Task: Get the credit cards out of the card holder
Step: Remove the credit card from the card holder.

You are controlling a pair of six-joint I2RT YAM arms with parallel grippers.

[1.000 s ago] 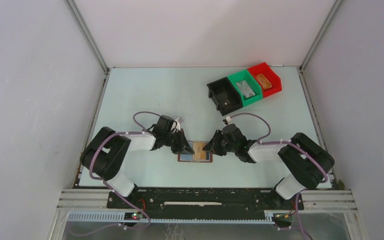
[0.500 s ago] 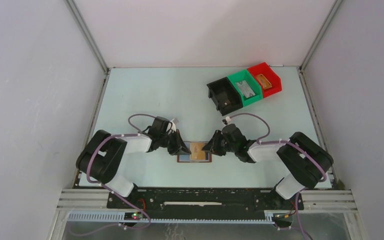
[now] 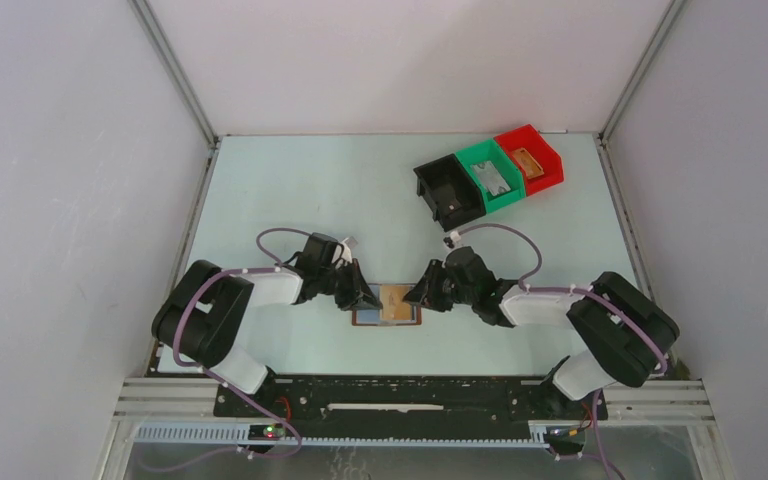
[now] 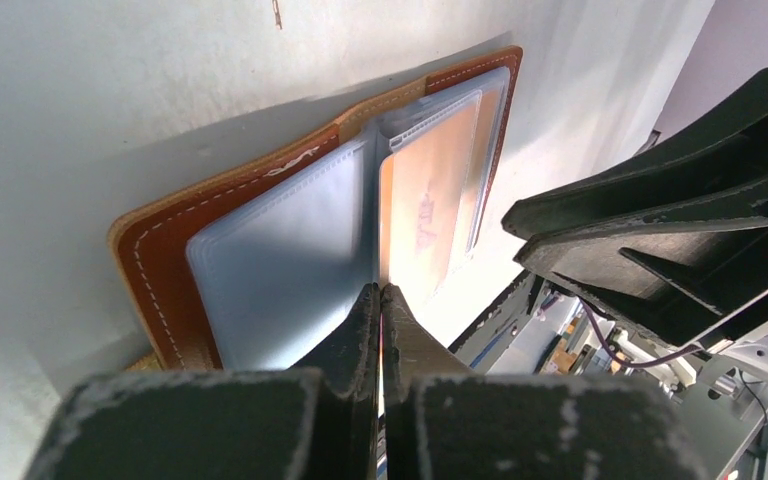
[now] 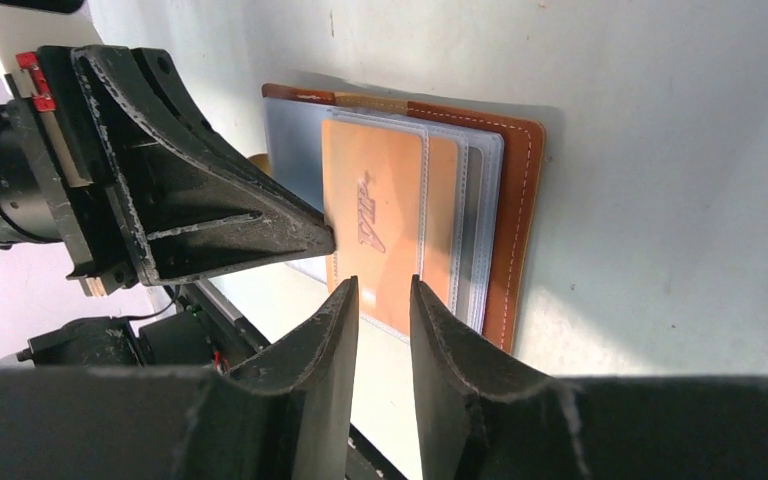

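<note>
The brown card holder lies open on the table between my grippers. In the left wrist view its leather rim frames pale blue clear sleeves. A tan-orange credit card sits in the top sleeve and shows in the left wrist view and the right wrist view. My left gripper is shut, its tip pressed on the sleeves at the card's left edge. My right gripper is slightly open and empty, its jaws just off the card's near edge.
Three joined bins stand at the back right. The black bin looks empty, the green bin holds a grey-white card and the red bin holds a tan-orange card. Grey walls close in the left, right and far sides.
My left arm has shifted slightly left and its gripper stays at the card holder's left half. My right arm's elbow has shifted slightly right; its gripper stays at the card holder.
</note>
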